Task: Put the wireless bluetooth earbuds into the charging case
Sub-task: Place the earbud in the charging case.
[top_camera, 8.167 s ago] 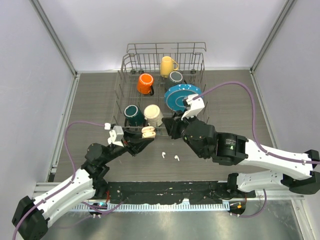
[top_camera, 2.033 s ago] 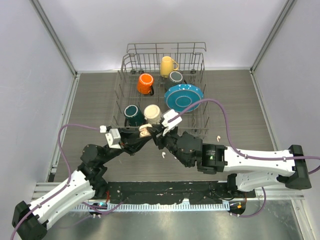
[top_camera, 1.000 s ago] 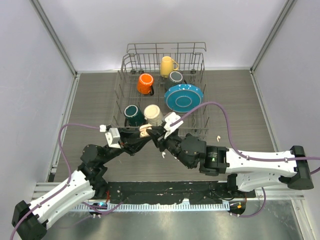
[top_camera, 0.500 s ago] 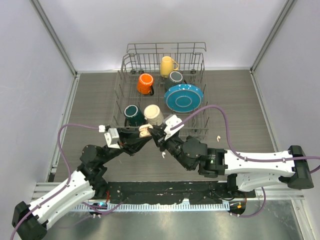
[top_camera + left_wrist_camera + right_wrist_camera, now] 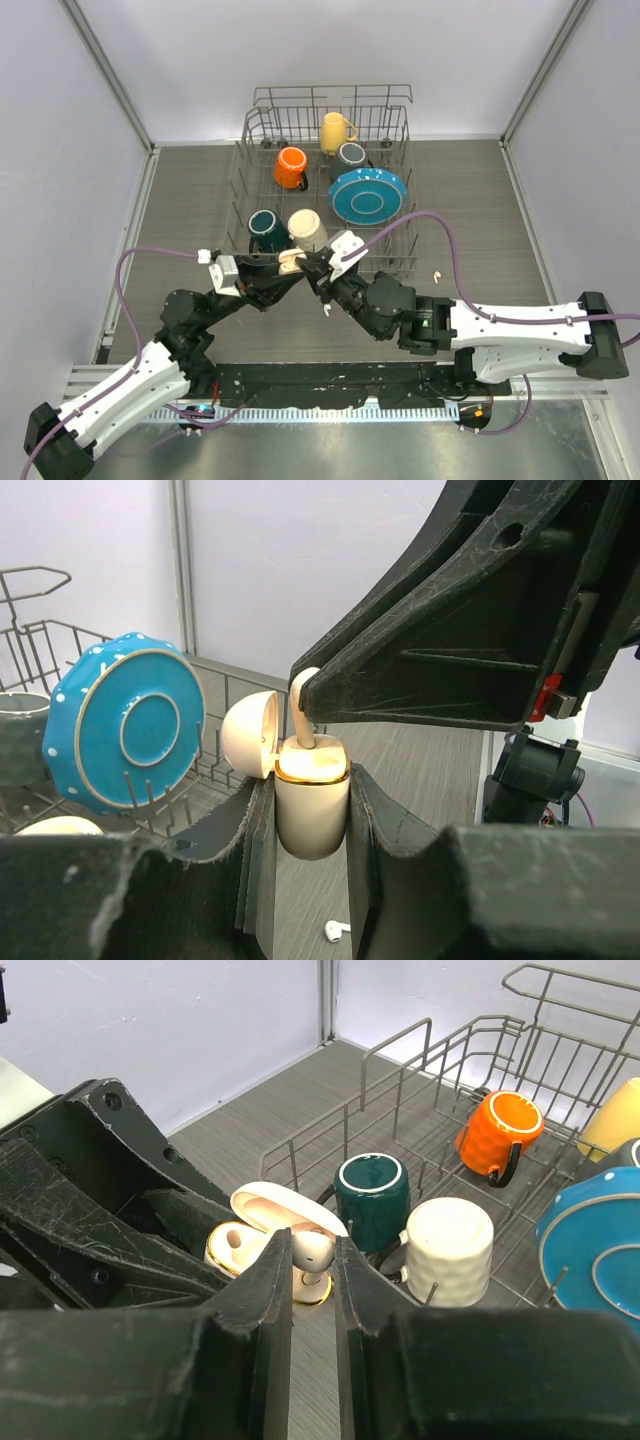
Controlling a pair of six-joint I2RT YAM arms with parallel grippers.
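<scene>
One earbud (image 5: 301, 708), pinched by right gripper (image 5: 312, 1256), sits half-seated in open case (image 5: 312, 805) clamped by left gripper (image 5: 311, 830), over table (image 5: 190, 200) at rack's (image 5: 330, 108) near edge. Square the stem to its slot and press straight down before letting go.

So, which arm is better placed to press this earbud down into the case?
The right arm. The right gripper pinches the earbud at the mouth of the open charging case, while the left gripper is shut on that case and only holds it upright.
</scene>
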